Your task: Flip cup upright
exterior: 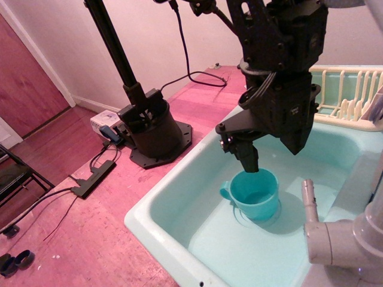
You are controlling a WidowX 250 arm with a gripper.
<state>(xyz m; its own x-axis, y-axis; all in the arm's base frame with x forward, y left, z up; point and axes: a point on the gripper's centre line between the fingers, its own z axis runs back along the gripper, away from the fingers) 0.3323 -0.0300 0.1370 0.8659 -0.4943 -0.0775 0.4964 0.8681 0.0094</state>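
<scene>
The teal cup point(256, 194) stands upright on the floor of the pale mint sink point(157, 226), mouth up, with its small loop handle pointing left. My black gripper point(254, 168) hangs straight above it. One dark finger point(248, 156) shows, with its tip just over the cup's far rim and not touching it. The other finger is hidden behind the gripper's body. The gripper holds nothing and looks open.
A grey faucet point(335, 239) stands at the sink's near right corner. A cream dish rack point(344, 95) sits behind the sink at the right. A black arm base point(149, 128), cables and a power strip point(93, 178) lie on the pink tabletop to the left.
</scene>
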